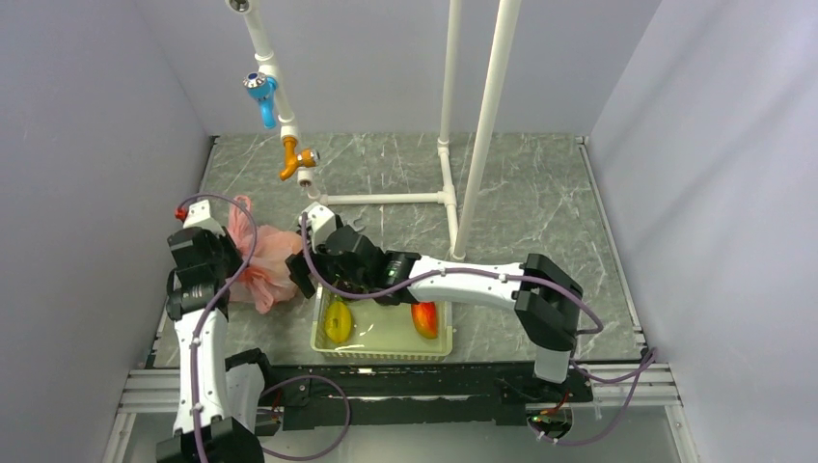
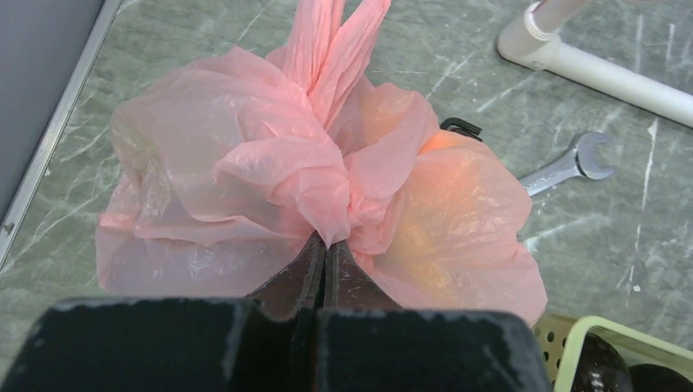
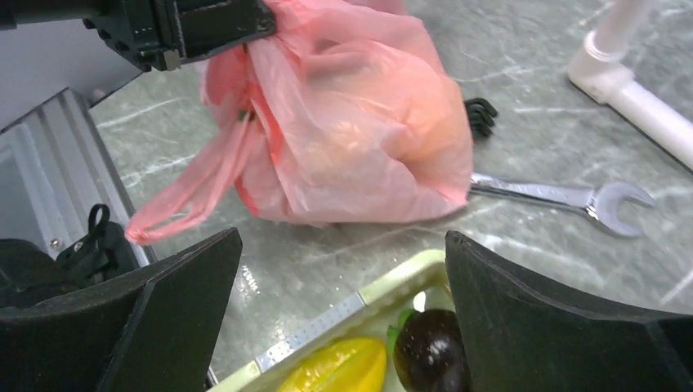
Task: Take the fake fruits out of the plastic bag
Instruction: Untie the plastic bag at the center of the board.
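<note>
The pink plastic bag [image 1: 270, 258] lies bunched on the table at the left. My left gripper [image 1: 234, 270] is shut on a gathered fold of it [image 2: 327, 238]. An orange-yellow shape [image 2: 445, 163] shows dimly through the bag's right side [image 2: 245, 163]; other fruits inside are hidden. My right gripper [image 1: 301, 277] is open and empty, hovering between the bag [image 3: 351, 122] and the basket's left end. Its gap [image 3: 343, 237] is over bare table and the basket rim. A yellow oval fruit [image 1: 338, 320] lies in the basket, also in the right wrist view [image 3: 339, 367].
The pale green basket [image 1: 381, 349] sits at the near edge, holding a red-orange fruit [image 1: 424, 318] and dark round fruits [image 3: 429, 351]. A steel wrench [image 3: 564, 196] and black hex keys [image 3: 482, 114] lie beside the bag. A white pipe frame [image 1: 449, 198] stands behind.
</note>
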Robot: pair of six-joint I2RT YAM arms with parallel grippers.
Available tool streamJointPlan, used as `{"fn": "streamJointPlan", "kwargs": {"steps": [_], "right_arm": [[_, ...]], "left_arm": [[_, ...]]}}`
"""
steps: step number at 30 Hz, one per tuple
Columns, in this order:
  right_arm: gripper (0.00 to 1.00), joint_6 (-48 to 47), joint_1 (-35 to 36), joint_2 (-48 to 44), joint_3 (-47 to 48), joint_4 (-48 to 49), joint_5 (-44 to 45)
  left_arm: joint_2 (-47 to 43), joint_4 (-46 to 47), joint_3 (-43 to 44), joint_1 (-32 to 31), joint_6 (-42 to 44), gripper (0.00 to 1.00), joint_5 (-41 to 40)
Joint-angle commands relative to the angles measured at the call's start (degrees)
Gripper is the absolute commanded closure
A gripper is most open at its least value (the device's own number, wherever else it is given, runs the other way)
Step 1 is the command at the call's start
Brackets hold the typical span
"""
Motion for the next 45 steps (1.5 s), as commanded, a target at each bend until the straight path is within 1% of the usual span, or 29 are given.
{"fn": "streamJointPlan", "kwargs": {"steps": [1, 3, 5, 7, 8, 9, 12, 13, 14, 16, 19, 22, 24, 28, 29, 30, 31, 32, 35, 38, 39, 41, 45], "right_arm": [[0.03, -1.8, -1.6, 2.6, 1.5, 9.1, -8.2], [0.06, -0.5, -2.8, 3.9, 1.2, 12.9, -14.4], [0.07, -0.7, -3.2, 5.2, 1.9, 14.8, -17.5], [0.08, -1.9, -3.2, 6.5, 2.9, 16.2, -19.3], [0.08, -2.6, -3.3, 7.2, 3.4, 16.9, -20.4], [0.08, -3.6, -3.2, 8.0, 4.7, 17.1, -21.1], [0.11, -5.1, -3.2, 11.2, 8.5, 15.1, -21.6], [0.12, -5.7, -3.2, 11.7, 9.2, 15.0, -21.6], [0.13, -5.8, -3.1, 12.1, 9.4, 15.2, -21.6], [0.14, -5.8, -3.2, 12.4, 9.1, 16.7, -21.9], [0.17, -5.5, -3.1, 13.6, 9.9, 17.4, -22.0], [0.2, -4.4, -3.1, 15.2, 11.7, 16.9, -20.6], [0.22, -3.6, -3.2, 16.2, 12.0, 17.9, -19.2], [0.29, -3.2, -3.1, 18.6, 15.0, 16.4, -19.0], [0.32, -2.9, -3.2, 18.5, 14.9, 16.6, -18.5], [0.37, -2.5, -3.2, 18.3, 14.4, 17.2, -18.2], [0.42, -2.3, -3.2, 18.1, 14.1, 17.6, -17.8], [0.44, -2.4, -3.2, 17.9, 14.0, 17.8, -17.7], [0.44, -2.9, -3.3, 19.0, 15.8, 16.6, -17.5], [0.43, -3.5, -3.3, 20.7, 18.5, 14.6, -17.8], [0.41, -3.7, -3.3, 21.1, 19.1, 14.5, -18.6], [0.4, -4.1, -3.2, 21.9, 19.9, 14.2, -19.0], [0.4, -3.0, -3.5, 23.2, 20.0, 15.6, -18.2]], "left_arm": [[-4.9, -0.7, -0.3, -3.0, 1.9, 1.0, 1.4], [-6.6, -0.9, -0.7, -6.4, 3.4, 1.0, -2.8], [-7.9, -1.9, -0.2, -9.1, 4.3, 1.0, -7.2], [-8.8, -1.1, -0.8, -10.3, 4.5, 1.0, -8.8], [-8.9, -0.7, -1.1, -10.4, 4.5, 0.98, -9.1], [-8.5, -0.4, -0.9, -10.4, 4.7, 0.91, -8.7], [-7.0, -0.3, 0.1, -10.4, 5.1, 0.58, -8.2], [-6.6, -0.3, 0.3, -10.4, 5.0, 0.51, -8.4], [-6.5, -0.5, 0.5, -10.4, 4.6, 0.46, -9.4], [-6.6, -1.1, 1.0, -10.2, 3.9, 0.4, -10.5], [-8.3, -1.1, 0.5, -10.2, 3.0, 0.34, -9.9], [-9.7, -0.8, 0.1, -10.2, 1.5, 0.29, -13.2], [-9.3, -0.8, 0.1, -9.6, 0.8, 0.3, -13.7], [-5.7, -1.2, 0.9, -7.5, -0.4, 0.44, -12.9], [-4.6, -1.1, 1.0, -6.5, -0.7, 0.49, -12.2], [-3.8, -0.7, 1.1, -5.6, -0.7, 0.54, -10.9], [-2.8, -0.3, 1.2, -5.0, -0.9, 0.55, -9.2], [-1.9, 0.5, 1.2, -4.4, -0.9, 0.55, -7.4], [0.3, 1.4, 1.5, -2.7, -1.6, 0.56, -4.6], [1.7, 1.0, 1.8, -1.4, -1.6, 0.68, -3.5], [1.8, 0.8, 1.9, -1.3, -1.3, 0.7, -3.3], [1.2, 0.3, 2.0, -1.4, -0.8, 0.69, -2.6], [-1.8, 1.0, 1.0, -1.4, -0.1, 0.57, -1.4]]}}
